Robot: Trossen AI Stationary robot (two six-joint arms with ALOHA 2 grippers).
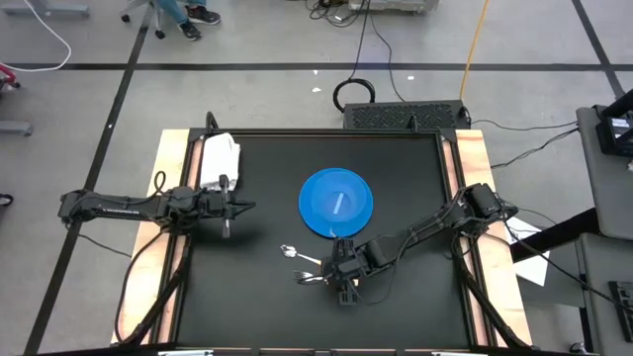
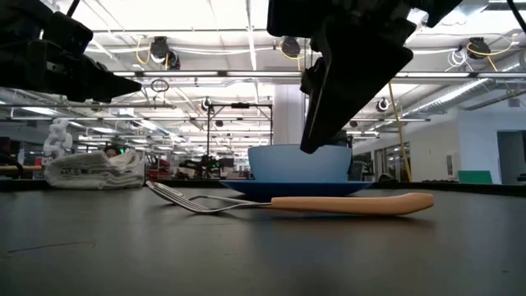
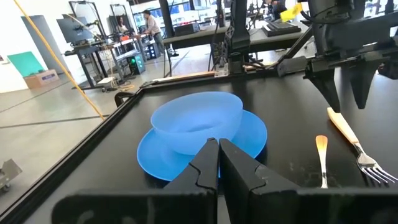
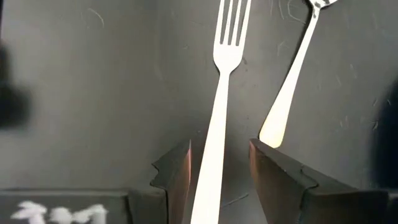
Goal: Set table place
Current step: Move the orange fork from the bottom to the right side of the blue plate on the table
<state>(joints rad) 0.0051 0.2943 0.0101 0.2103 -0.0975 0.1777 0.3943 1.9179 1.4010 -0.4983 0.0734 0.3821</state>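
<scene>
On the black table a blue bowl stands on a blue plate near the middle. A fork and a spoon lie flat side by side near the front edge, in front of the plate. My right gripper hangs open above the fork's handle end, one finger on each side of it, slanting down and clear of it in the low view. My left gripper is shut and level at the table's left side, pointing toward the bowl, holding nothing.
A crumpled white napkin lies at the far left corner, beside the left arm. Light wooden strips run along the table's left and right sides. Bare tabletop lies at the near left and right of the cutlery.
</scene>
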